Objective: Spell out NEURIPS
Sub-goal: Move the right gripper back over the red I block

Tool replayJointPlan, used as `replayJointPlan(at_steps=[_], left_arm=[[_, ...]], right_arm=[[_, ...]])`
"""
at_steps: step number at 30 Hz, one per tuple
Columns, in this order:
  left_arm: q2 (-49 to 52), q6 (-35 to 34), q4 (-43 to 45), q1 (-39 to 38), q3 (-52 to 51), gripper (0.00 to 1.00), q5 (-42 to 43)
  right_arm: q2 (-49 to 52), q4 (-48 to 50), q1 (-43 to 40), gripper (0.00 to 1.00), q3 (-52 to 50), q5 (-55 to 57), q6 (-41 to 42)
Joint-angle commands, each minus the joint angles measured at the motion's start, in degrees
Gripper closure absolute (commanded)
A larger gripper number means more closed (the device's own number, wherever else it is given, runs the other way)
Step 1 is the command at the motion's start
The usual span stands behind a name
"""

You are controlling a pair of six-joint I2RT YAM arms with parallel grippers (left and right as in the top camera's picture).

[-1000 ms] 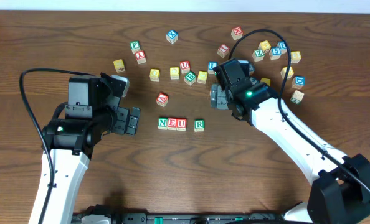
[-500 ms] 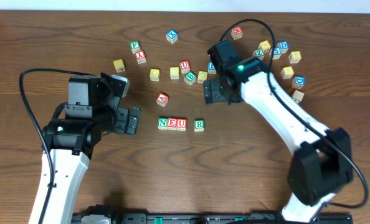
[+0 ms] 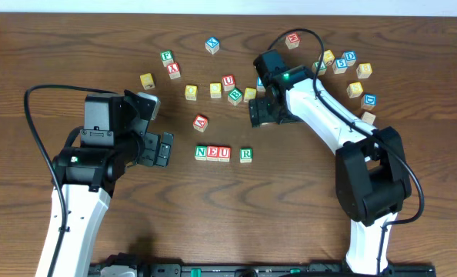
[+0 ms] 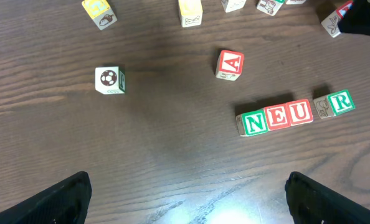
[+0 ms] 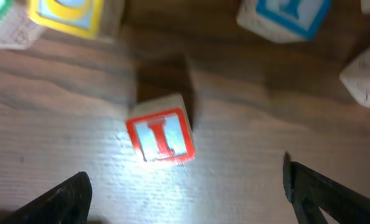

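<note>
Right gripper [image 5: 186, 194] wide, apparently above blurry I cube [image 5: 160, 137] | left gripper [image 4: 185, 196] wide, empty

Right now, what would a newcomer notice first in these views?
The half-built word near the middle of the table: an N, E, U row with the R cube slightly apart beside it. Next, the right hand, open, poised over a red I cube lit up on the wood. Loose lettered cubes lie scattered along the far side.
</note>
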Motion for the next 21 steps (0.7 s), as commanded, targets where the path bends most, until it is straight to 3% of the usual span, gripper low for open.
replayJointPlan(at_steps=[1,10,13,18,21], left_arm=[[-0.1,0.4,-0.2,0.2,1.6,0.02,-0.5],[-0.1,0.3,-0.2,0.2,1.6,0.02,-0.5],[-0.1,0.4,-0.2,0.2,1.6,0.02,-0.5],[-0.1,0.3,-0.2,0.2,1.6,0.02,-0.5],[-0.1,0.3,-0.2,0.2,1.6,0.02,-0.5]], right_arm=[[0.1,1.1,-0.2,0.06,1.2,-0.3,-2.6],[3.4,4.5,-0.2,0.04,1.2,-0.4,-6.1],[4.8,5.0,-0.1,0.11,1.2,-0.4,-6.3],[4.8,6.3,-0.1,0.13,1.2,-0.3,-6.2],[4.8,6.3,-0.1,0.26,1.2,-0.3,-6.2]])
